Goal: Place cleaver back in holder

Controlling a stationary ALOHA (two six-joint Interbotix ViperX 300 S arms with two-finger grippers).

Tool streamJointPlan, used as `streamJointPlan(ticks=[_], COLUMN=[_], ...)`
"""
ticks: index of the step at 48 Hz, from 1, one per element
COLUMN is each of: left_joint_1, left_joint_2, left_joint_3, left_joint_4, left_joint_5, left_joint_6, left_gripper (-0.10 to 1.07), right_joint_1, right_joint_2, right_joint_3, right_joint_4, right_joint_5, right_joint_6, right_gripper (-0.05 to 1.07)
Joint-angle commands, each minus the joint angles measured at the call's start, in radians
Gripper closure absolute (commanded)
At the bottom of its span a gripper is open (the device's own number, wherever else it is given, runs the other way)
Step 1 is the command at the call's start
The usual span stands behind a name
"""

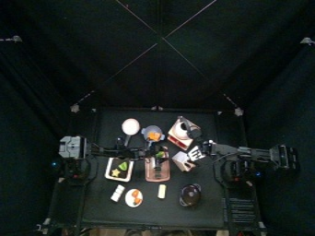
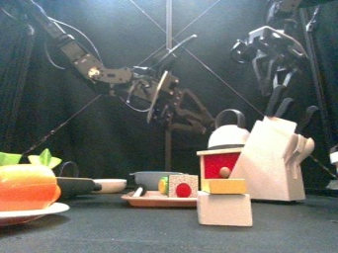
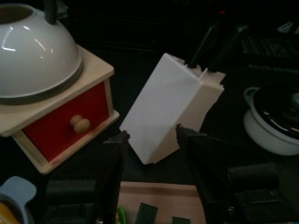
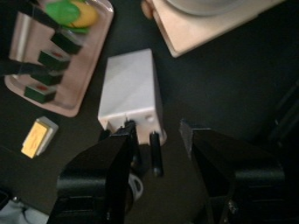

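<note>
Both sets of jaws stand wide and hold nothing. Right jaws hang just above the top of the holder, a pale cream wedge-shaped knife block (image 4: 128, 83), straddling a dark handle (image 4: 153, 150) that sticks up out of it. Left jaws are apart from the block, looking at its plain side.

Cleaver: no pale broad blade shows loose in any view, neither on the black surface (image 2: 132, 237) nor in either jaws. My read: that dark handle is the cleaver's, with the blade hidden down in a slot. Can't confirm, as the blade isn't visible.

Block stands upright just beside the red-and-wood box with a white domed top (image 3: 59, 105).

Status, as a judgement: insert looks done and released. What's left is backing both arms clear.
</note>
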Motion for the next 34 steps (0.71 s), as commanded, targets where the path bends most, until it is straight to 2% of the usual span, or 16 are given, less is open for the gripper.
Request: streamJointPlan(ticks=[1, 9, 16, 22, 34], left_joint_1=[-0.018, -0.034, -0.034, -0.026, 0.021], left_joint_2=[-0.087, -0.156, -0.195, -0.21, -0.229], left_joint_3=[0.023, 0.095, 0.135, 0.158, 0.164], left_joint_4=[-0.012, -0.097, -0.215, -0.304, -0.38], left_joint_5=[-0.003, 0.035, 0.13, 0.212, 0.382], left_joint_6=[-0.003, -0.003, -0.003, -0.002, -0.003], left_gripper=[0.13, 0.13, 0.13, 0.13, 0.13], right_joint_1=[-0.006, -0.006, -0.006, -0.006, -0.017], right_joint_2=[-0.054, -0.124, -0.17, -0.173, -0.172], right_joint_3=[0.067, 0.149, 0.207, 0.241, 0.296], right_joint_4=[-0.052, -0.127, -0.183, -0.212, -0.235], right_joint_5=[-0.175, -0.321, -0.43, -0.518, -0.588], right_joint_6=[0.002, 0.006, 0.009, 0.009, 0.009], right_gripper=[0.22, 0.22, 0.22, 0.22, 0.22])
